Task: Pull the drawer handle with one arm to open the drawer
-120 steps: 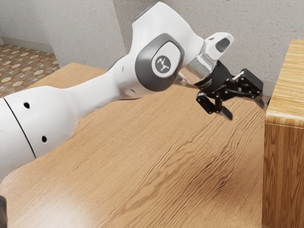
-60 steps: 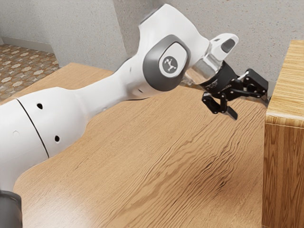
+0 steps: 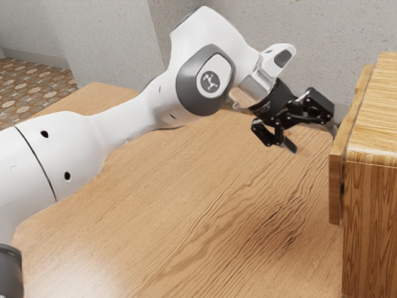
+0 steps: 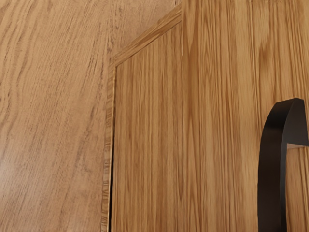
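At the exterior view's right stands a wooden cabinet. Its upper drawer juts a short way out of the cabinet face toward the arm. My black gripper is right in front of the drawer's face, open with its fingers spread wide. The far finger is at the small dark handle, which the drawer's edge mostly hides. The near finger hangs free over the table. In the wrist view the drawer's face is close ahead, with the black curved handle off to one side.
The cabinet stands on a wooden table whose bare top stretches under the arm. A grey wall runs behind it, and patterned floor lies beyond the table's far left edge.
My hand has drawn back toward the exterior view's left, and the drawer front has come out of the cabinet with it. Half a second ago the front was flush.
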Robot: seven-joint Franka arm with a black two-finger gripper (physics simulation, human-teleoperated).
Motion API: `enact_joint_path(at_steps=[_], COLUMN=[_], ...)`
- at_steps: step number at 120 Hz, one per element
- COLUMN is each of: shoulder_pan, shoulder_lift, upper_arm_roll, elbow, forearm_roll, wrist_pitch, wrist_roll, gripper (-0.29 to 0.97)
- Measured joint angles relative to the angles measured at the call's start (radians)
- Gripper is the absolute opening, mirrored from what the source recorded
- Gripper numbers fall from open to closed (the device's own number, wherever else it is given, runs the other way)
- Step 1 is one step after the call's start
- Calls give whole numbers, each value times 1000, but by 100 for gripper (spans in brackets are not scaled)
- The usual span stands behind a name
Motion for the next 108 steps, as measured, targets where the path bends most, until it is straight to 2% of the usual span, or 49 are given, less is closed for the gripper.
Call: enact_joint_path(at_steps=[20, 51, 81, 86, 91, 108], shoulder_pan=[30, 154, 166, 167, 170, 163], shoulder_lift=[-48, -158, -190, -199, -210, -227], upper_arm_roll=[2, 2, 13, 26, 35, 33], elbow=[-64, -201, -211, -210, -205, -152], forearm_roll=[-12, -44, -37, -9, 52, 331], wrist_pitch=[2, 4, -19, -33, -56, -180], wrist_roll=[7, 29, 45, 49, 51, 59], gripper=[68, 68, 68, 68, 68, 68])
